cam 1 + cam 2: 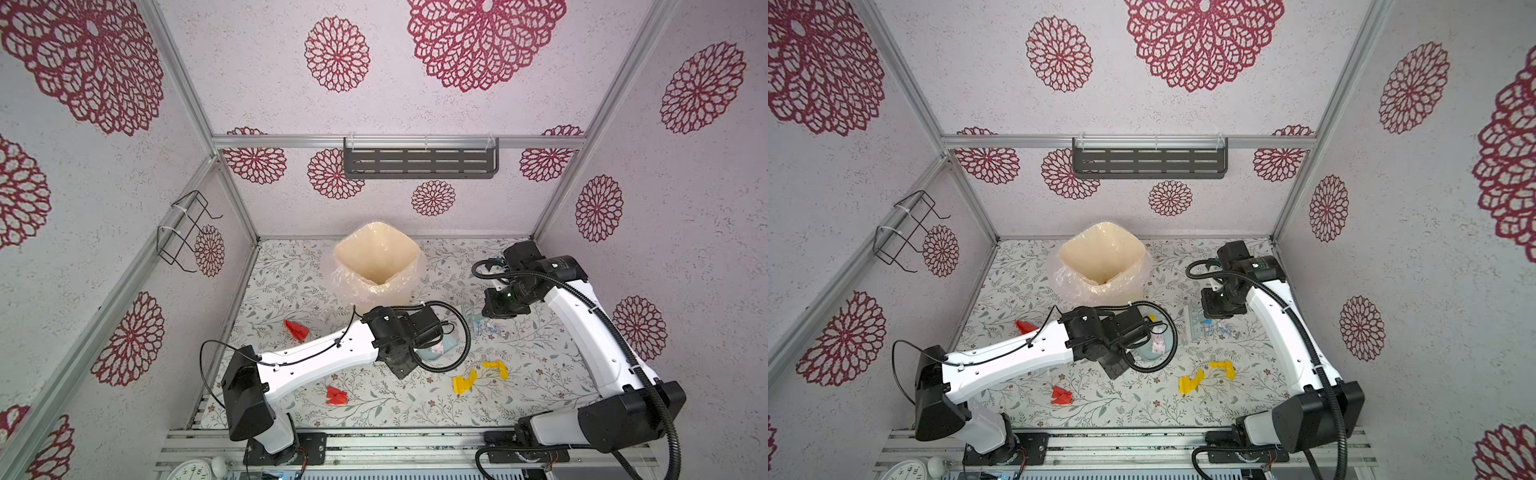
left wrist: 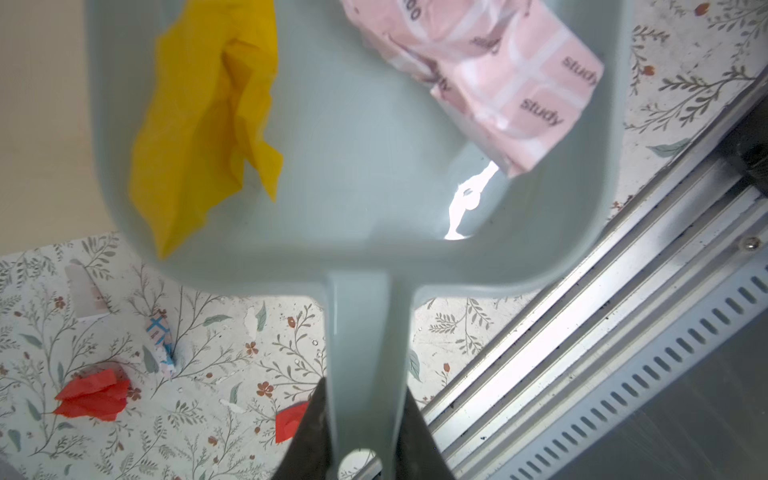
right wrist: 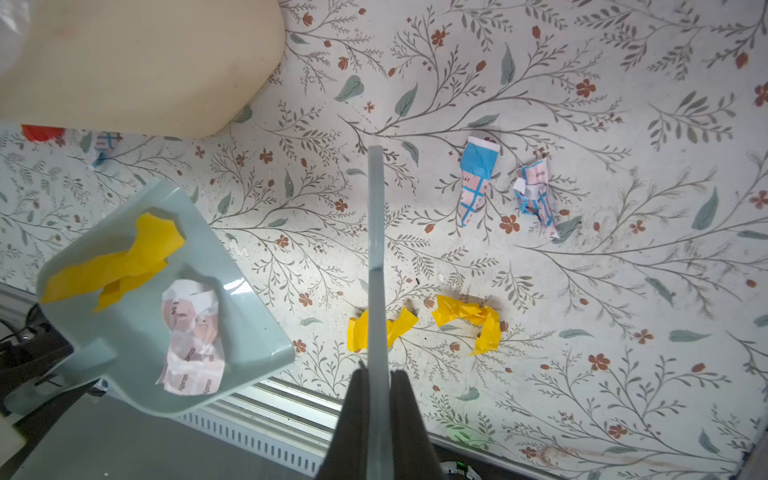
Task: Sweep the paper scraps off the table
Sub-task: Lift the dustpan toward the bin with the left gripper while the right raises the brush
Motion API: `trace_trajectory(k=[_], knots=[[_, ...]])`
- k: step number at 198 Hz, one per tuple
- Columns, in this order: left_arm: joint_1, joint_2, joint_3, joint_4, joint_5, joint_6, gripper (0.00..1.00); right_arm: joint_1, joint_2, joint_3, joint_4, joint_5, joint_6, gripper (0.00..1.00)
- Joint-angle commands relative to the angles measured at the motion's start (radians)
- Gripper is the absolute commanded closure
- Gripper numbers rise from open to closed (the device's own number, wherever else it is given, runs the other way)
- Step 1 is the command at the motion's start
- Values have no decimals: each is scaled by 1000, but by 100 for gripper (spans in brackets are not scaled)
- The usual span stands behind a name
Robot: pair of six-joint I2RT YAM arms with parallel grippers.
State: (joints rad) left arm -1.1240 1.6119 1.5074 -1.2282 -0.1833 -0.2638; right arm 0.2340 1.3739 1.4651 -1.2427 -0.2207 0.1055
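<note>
1. Overhead, the flowered worktop is strewn with paper scraps, and a cream bin lined with clear plastic stands at its back middle.
2. The left claw is clenched on the handle of a pale blue dustpan. Its dark fingers press on either side of the handle.
3. Two pieces already lie in the dustpan: a crumpled yellow scrap and a pink printed scrap. The right wrist view shows the dustpan tilted. In both top views it sits near the middle of the worktop, mostly hidden under the left wrist.
4. The right claw is clamped on a thin pale brush, seen edge-on and reaching out over the worktop.
5. Two yellow scraps and lie side by side on the worktop, front right of centre, between the two arms. In the right wrist view the brush crosses in front of one of them.
6. Two red scraps rest on the left half. One is on the far side of the left arm, and the other is on its near side, close to the front.
7. Two blue-and-white scraps and lie close together, just by the right claw in both top views. A smaller blue-and-white bit lies near one of the red scraps.
</note>
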Motion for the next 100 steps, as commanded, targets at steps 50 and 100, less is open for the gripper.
trace_trajectory(k=[50, 100], knots=[[-36, -17, 287, -273, -100, -98, 100, -66, -51, -33, 38, -123, -22, 100], [-31, -6, 487, -390, -137, -161, 100, -72, -57, -50, 51, -161, -26, 100]])
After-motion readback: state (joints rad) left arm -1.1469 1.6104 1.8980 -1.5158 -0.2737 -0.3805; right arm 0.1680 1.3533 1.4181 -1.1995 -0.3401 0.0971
